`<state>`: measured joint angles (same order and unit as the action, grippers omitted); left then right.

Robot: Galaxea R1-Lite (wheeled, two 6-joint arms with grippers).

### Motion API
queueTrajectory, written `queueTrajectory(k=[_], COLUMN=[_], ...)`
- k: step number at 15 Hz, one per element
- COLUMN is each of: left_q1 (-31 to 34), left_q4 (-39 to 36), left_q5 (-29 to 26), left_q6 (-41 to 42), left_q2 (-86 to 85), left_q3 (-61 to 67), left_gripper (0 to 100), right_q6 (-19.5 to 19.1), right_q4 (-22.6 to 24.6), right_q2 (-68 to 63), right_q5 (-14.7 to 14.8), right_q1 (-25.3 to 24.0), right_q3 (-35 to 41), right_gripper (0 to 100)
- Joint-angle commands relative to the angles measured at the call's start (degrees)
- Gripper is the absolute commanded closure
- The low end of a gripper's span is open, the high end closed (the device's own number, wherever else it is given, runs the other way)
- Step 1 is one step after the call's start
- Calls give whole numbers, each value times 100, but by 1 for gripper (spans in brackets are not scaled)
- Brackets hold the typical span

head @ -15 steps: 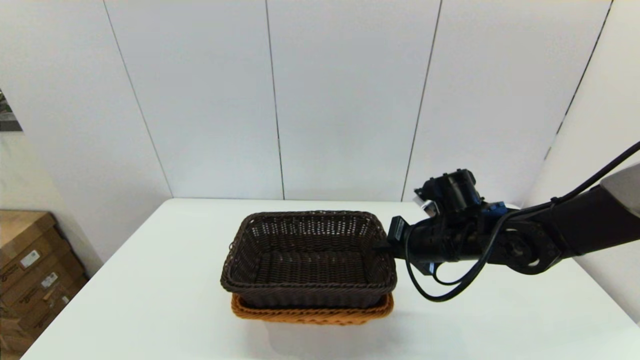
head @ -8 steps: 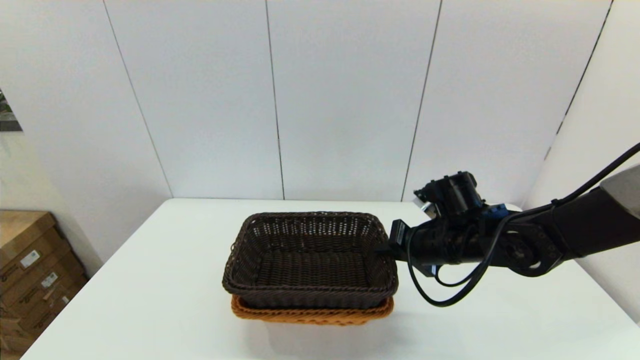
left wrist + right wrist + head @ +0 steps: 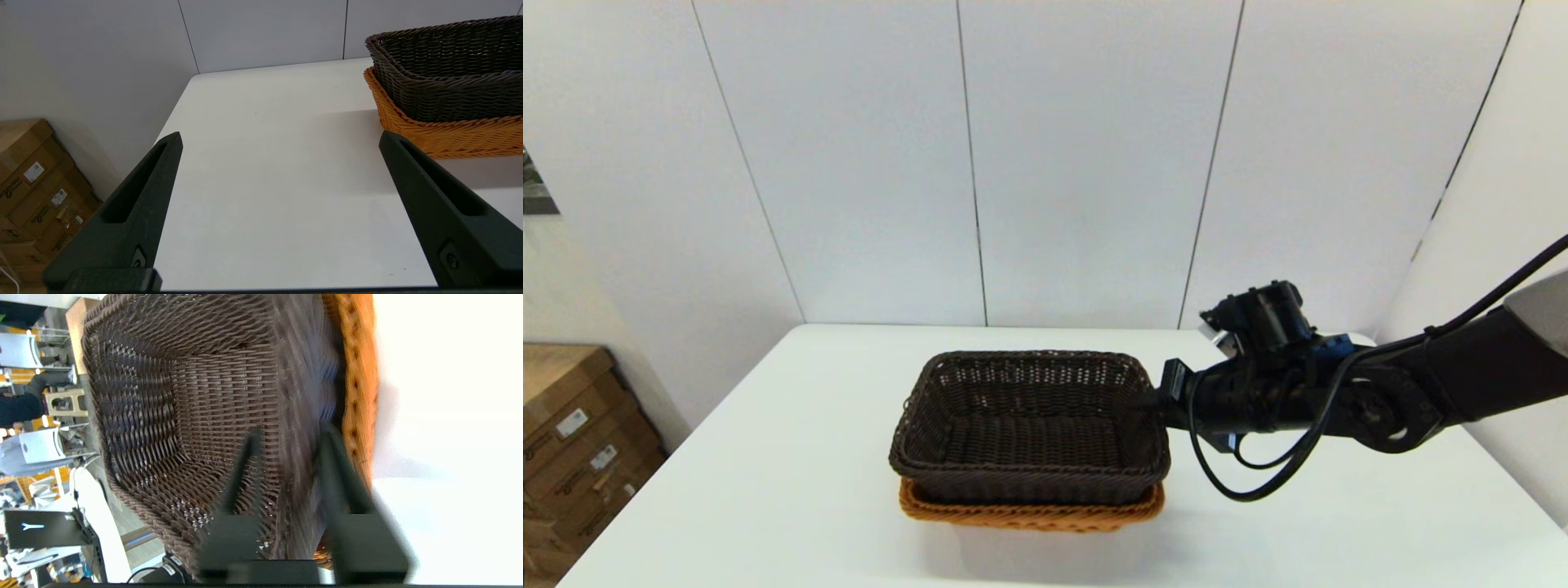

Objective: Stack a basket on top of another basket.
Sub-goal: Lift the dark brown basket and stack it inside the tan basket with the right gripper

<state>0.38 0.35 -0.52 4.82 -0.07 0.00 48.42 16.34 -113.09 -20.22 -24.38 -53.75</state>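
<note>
Our right gripper [image 3: 288, 437] is releasing the right-hand wall of the dark brown basket [image 3: 1029, 425], one finger inside and one outside, jaws opening from the weave. We are seeing that basket nested in the orange-tan basket [image 3: 1029, 514], whose rim is showing beneath it. Both long axes are running across us, so the released end is lying nearest our right arm. Our left gripper [image 3: 282, 141] is idling wide open, empty, left of the baskets.

A white table [image 3: 768, 490] fills the lower half of the frame, backed by a pale panelled wall [image 3: 1086, 163] with thin dark seams. At lower left sit stacked cardboard boxes [image 3: 572, 441] — labelled, brown — beside the table's edge.
</note>
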Motion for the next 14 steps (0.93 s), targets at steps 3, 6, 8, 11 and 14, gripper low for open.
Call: queueTrajectory(k=[3, 6, 8, 11, 14], left_q1=[6, -3, -3, 6, -3], left_q4=[0, 0, 0, 0, 0], left_q5=[0, 0, 0, 0, 0], left_q6=[2, 2, 2, 2, 2], left_q2=[7, 7, 7, 7, 7], left_q3=[0, 0, 0, 0, 0], left_gripper=[0, 0, 0, 0, 0], right_q6=[36, 27, 9, -535, -1511], right_q4=[1, 1, 1, -60, -236], right_q2=[24, 50, 147, 288, 402], right_q5=[-17, 27, 54, 326, 739], right_q1=[4, 4, 56, 83, 153], right_q3=[14, 5, -83, -382, -760], right_gripper=[0, 0, 0, 0, 0])
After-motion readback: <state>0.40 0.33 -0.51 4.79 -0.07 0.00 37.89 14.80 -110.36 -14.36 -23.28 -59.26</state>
